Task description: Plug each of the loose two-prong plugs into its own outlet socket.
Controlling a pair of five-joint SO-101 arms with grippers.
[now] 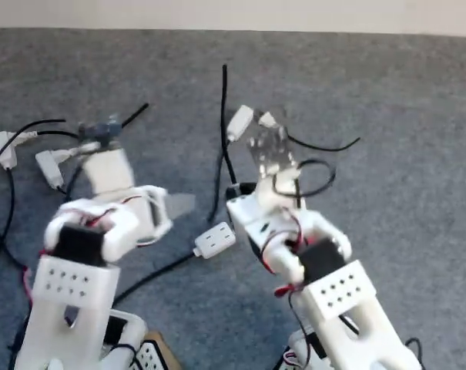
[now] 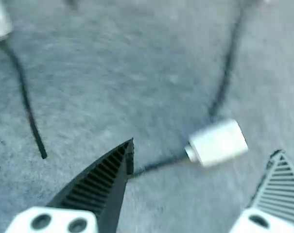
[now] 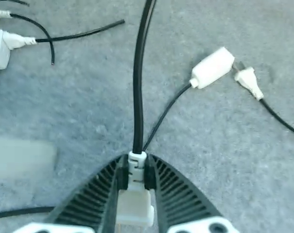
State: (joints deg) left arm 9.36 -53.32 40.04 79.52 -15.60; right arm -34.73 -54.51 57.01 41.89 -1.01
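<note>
My right gripper point(image 3: 135, 165) is shut on a white two-prong plug point(image 3: 133, 206), whose black cable point(image 3: 138, 87) runs straight ahead. Beyond it lie a white outlet socket point(image 3: 212, 67) and a loose white plug point(image 3: 247, 80), close together but apart. From above, that gripper point(image 1: 269, 154) hovers just short of the same socket point(image 1: 240, 122) and plug point(image 1: 267, 119). My left gripper point(image 2: 203, 150) is open above the carpet, with another white socket point(image 2: 217, 143) lying ahead between its fingers, untouched. This socket point(image 1: 215, 240) sits between the two arms.
Grey carpet point(image 1: 402, 100) covers the whole work area. Two more white sockets point(image 1: 5, 148) point(image 1: 49, 168) with cables lie at the far left. Black cables point(image 1: 217, 185) cross the middle, and one loops over the right arm point(image 1: 310, 179).
</note>
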